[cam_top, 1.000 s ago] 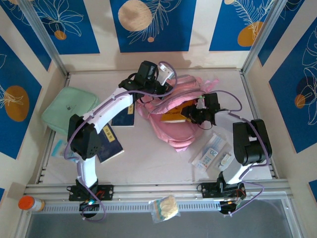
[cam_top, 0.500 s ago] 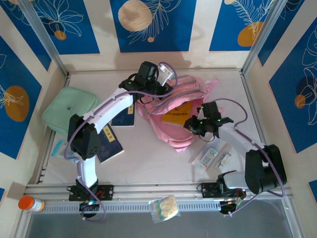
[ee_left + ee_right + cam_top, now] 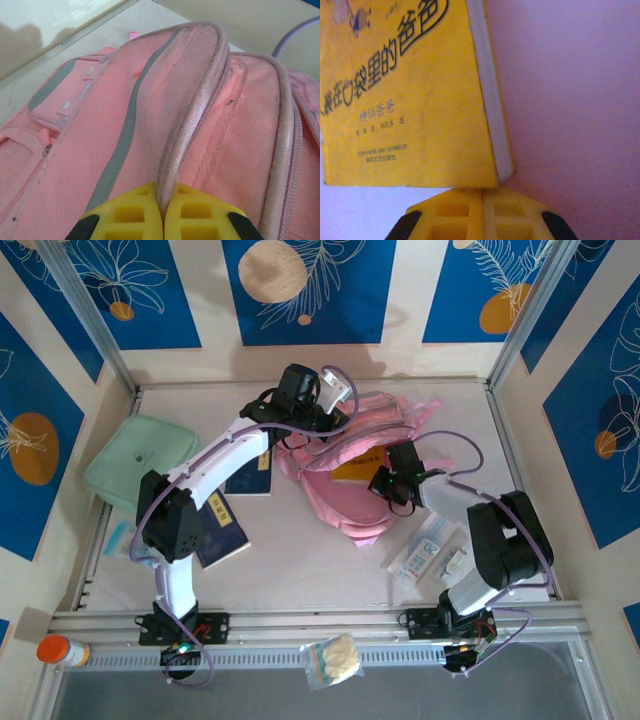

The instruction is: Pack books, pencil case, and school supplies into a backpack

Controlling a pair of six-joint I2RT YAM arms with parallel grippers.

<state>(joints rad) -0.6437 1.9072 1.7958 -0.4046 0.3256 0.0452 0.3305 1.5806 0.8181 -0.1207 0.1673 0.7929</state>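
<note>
The pink backpack [image 3: 352, 502] lies open mid-table. My left gripper [image 3: 312, 425] is shut on its piped zip rim [image 3: 200, 100], which runs up from between the yellow fingertips [image 3: 135, 215]. A yellow book [image 3: 358, 468] lies in the backpack's opening. My right gripper [image 3: 385, 481] is shut, its tips [image 3: 482, 200] against the near edge of that book [image 3: 410, 100], with pink lining [image 3: 570, 90] beside it. Two navy books [image 3: 248, 476] [image 3: 224, 530] lie left of the backpack. A white packet with blue print [image 3: 424, 552] and small white pieces [image 3: 456, 562] lie at the right front.
A mint-green square pouch [image 3: 138, 460] sits at the far left, perhaps the pencil case. An orange-capped bottle [image 3: 60, 650] and a small clear bag [image 3: 334, 658] rest on the front rail. Walls close in the table's left, back and right.
My right gripper has shut and moved slightly from the right part of the backpack to the yellow book's edge. The left arm has not moved.
</note>
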